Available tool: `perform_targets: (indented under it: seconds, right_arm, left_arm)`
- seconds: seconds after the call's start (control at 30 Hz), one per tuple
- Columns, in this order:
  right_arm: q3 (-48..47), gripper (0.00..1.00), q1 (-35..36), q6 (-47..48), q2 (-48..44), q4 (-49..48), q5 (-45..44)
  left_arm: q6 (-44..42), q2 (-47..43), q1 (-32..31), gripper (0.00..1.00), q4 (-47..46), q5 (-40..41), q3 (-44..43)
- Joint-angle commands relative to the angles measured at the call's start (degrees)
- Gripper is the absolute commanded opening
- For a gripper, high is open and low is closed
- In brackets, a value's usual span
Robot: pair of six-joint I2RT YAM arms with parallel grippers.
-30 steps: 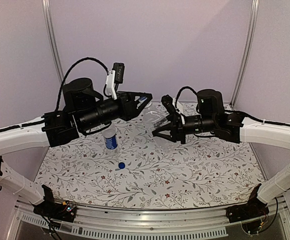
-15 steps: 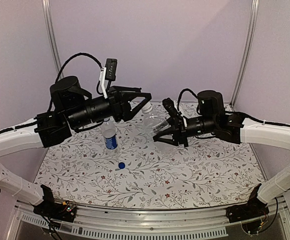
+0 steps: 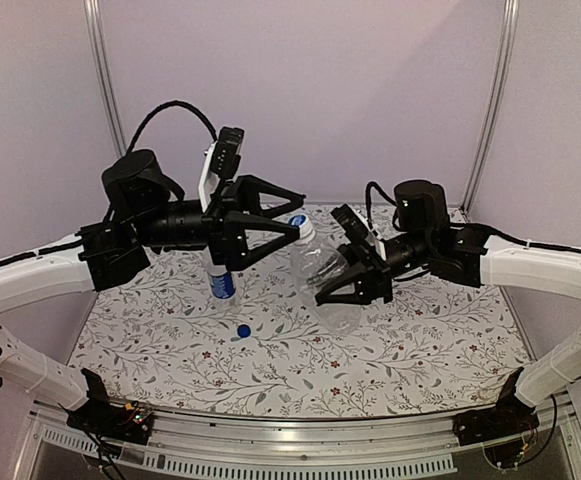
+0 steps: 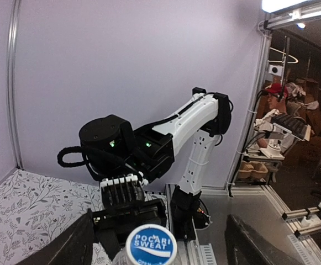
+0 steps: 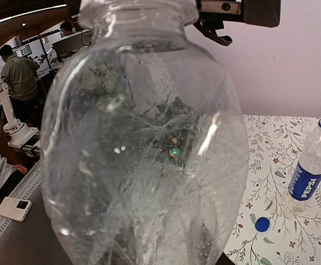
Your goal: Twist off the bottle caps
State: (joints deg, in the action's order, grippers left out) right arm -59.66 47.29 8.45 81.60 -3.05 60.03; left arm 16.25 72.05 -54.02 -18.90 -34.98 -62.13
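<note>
My right gripper [image 3: 355, 282] is shut on the plain clear bottle [image 3: 322, 275] and holds it tilted above the table, neck toward my left arm. The bottle fills the right wrist view [image 5: 143, 143] and hides the fingers there. Its whitish cap with a blue top [image 3: 298, 222] [image 4: 151, 244] lies between the wide-open fingers [image 4: 72, 243] of my left gripper [image 3: 300, 213], untouched. The labelled bottle [image 3: 220, 280] [image 5: 309, 171] stands upright on the table. The solid blue cap [image 3: 242, 330] [image 5: 262, 223] lies loose on the cloth in front of it.
A floral cloth [image 3: 420, 340] covers the table. Plain walls and two metal posts [image 3: 105, 90] stand at the back. The table's metal front rail [image 3: 300, 440] runs between the arm bases.
My left gripper has rolled and moved toward the table's front, so its open fingers now straddle the plain bottle's cap. My right gripper has turned and shifted the bottle toward the table's front.
</note>
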Motion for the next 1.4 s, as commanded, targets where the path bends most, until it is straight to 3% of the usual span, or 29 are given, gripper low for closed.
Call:
perform_targets:
  seconds: [0.0,0.4,0.77,1.07,1.13,1.23,1.37]
  right_arm:
    - [-2.0,0.25,-0.1,0.0,1.0,-1.2,4.6]
    - [-1.7,0.25,-0.1,-0.1,1.8,-1.3,5.3]
    - [-1.4,0.25,-0.1,0.1,2.1,-1.3,5.1]
    - [-0.8,0.25,-0.1,0.1,1.8,-1.1,2.9]
    - [-0.5,0.25,-0.1,-0.2,1.4,-1.1,-0.1]
    - [-0.1,0.24,-0.1,-1.2,0.6,-1.4,-6.2]
    - [-1.2,0.24,-0.2,-2.6,0.5,0.5,-16.3]
  left_arm:
    - [-2.3,2.1,0.8,0.79,-2.7,-8.5,-1.4]
    - [-2.5,4.1,0.9,0.57,-4.7,-10.2,-1.8]
    - [-2.2,5.0,1.2,0.43,-4.5,-10.5,-2.2]
    - [-1.2,4.0,1.6,0.22,-4.1,-7.6,-1.5]
    - [-0.3,3.3,1.6,0.14,-3.5,-4.8,-1.3]
    - [0.3,1.9,1.2,0.12,-1.2,2.2,-0.9]
    - [4.8,-0.6,-1.1,0.12,2.9,22.4,-0.2]
